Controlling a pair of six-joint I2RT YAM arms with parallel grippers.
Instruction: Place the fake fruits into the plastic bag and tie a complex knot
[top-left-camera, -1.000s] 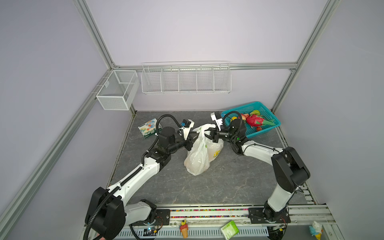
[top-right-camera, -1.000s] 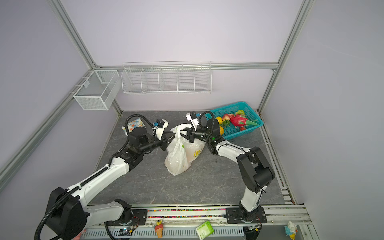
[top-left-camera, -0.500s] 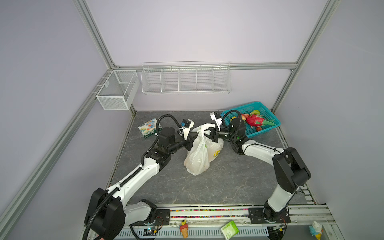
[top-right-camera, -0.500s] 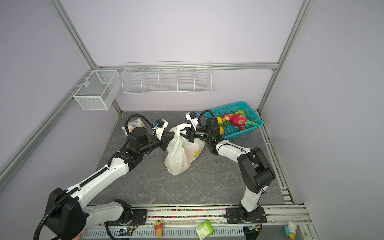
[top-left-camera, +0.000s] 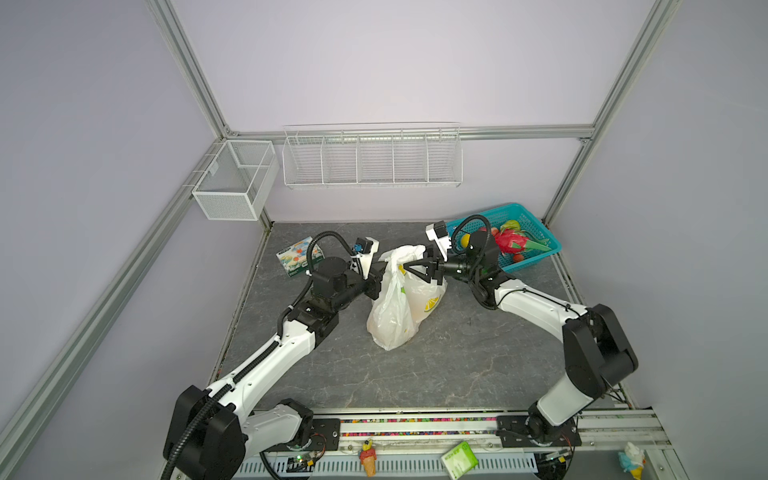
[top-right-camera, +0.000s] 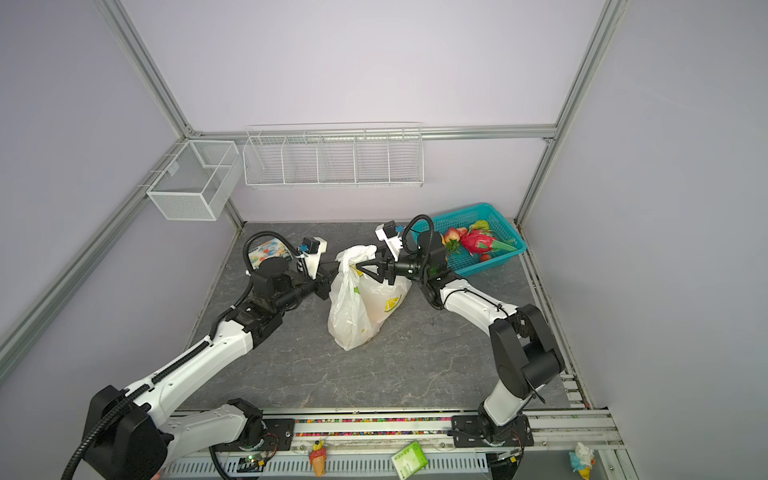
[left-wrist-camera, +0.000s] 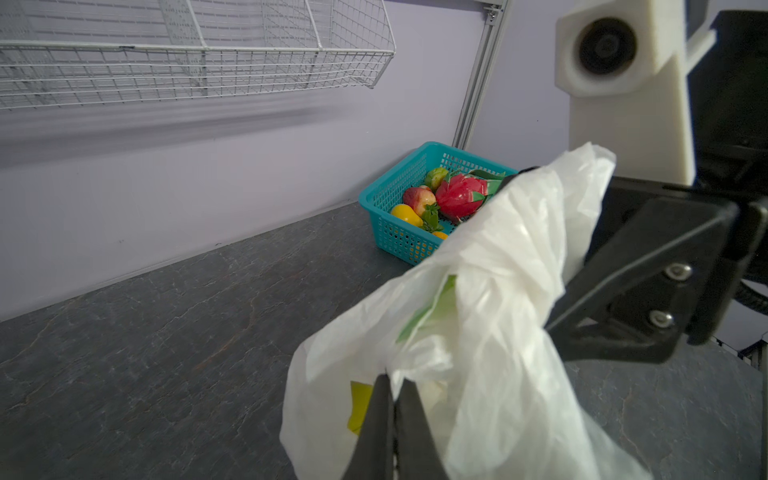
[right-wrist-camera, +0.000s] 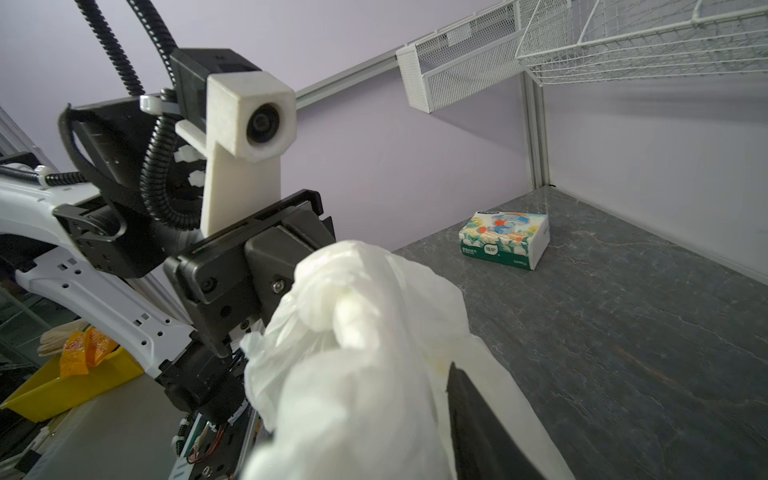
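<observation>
The plastic bag (top-left-camera: 395, 316) (top-right-camera: 353, 316) stands mid-table, white with lemon prints, its top pulled up between both arms. My left gripper (top-left-camera: 380, 268) (left-wrist-camera: 392, 382) is shut on the bag's film just under its bunched top. The handles form a twisted lump (right-wrist-camera: 347, 303); whether it is a tied knot I cannot tell. My right gripper (top-left-camera: 411, 269) (top-right-camera: 365, 268) is open, its jaws spread around the bag's top; one finger (right-wrist-camera: 478, 424) shows, the other is behind plastic. Fake fruits, among them a pink dragon fruit (top-left-camera: 509, 243) (left-wrist-camera: 459, 195), lie in the teal basket (top-left-camera: 536, 259). The bag's contents are hidden.
A printed tissue box (top-left-camera: 299, 255) (right-wrist-camera: 505, 239) lies at the back left. A wire rack (top-left-camera: 372, 166) and a mesh box (top-left-camera: 232, 187) hang on the walls. An ice-cream figurine (top-left-camera: 368, 455) and a green packet (top-left-camera: 459, 459) sit on the front rail.
The right gripper's jaws have spread apart at the bag's top. The left gripper has stayed shut on the bag, and neither arm has shifted much.
</observation>
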